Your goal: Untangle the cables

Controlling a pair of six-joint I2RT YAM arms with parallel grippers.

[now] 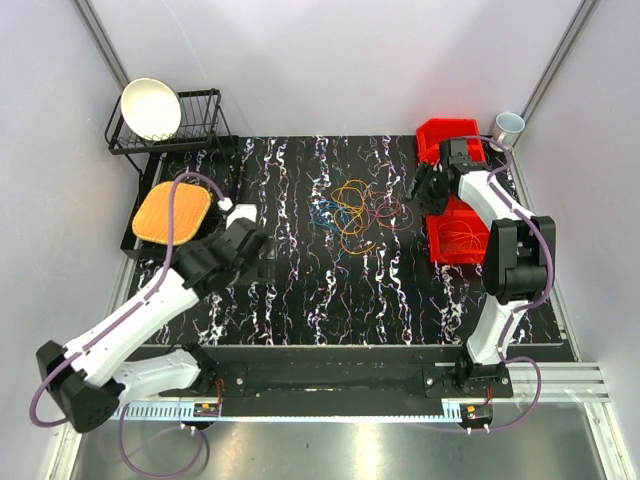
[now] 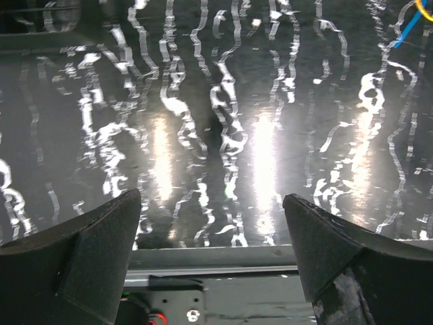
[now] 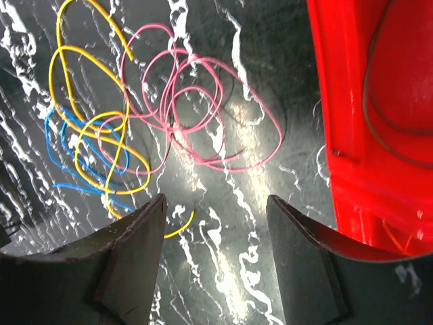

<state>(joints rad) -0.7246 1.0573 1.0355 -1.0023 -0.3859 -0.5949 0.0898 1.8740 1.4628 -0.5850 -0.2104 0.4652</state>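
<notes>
The cables lie in a loose tangle of yellow, blue and pink loops mid-mat. In the right wrist view, pink loops overlap yellow loops and blue loops. My right gripper hovers open just right of the tangle, nothing between its fingers; a yellow cable end lies by the left finger. My left gripper stands open over bare mat left of the tangle, empty. Only a blue strand and part of a yellow loop show at the left wrist view's top right.
A red bin with thin orange wires in it sits right of my right gripper, its wall close. A second red bin and a mug stand behind. At far left are a dish rack with a white bowl and an orange pad.
</notes>
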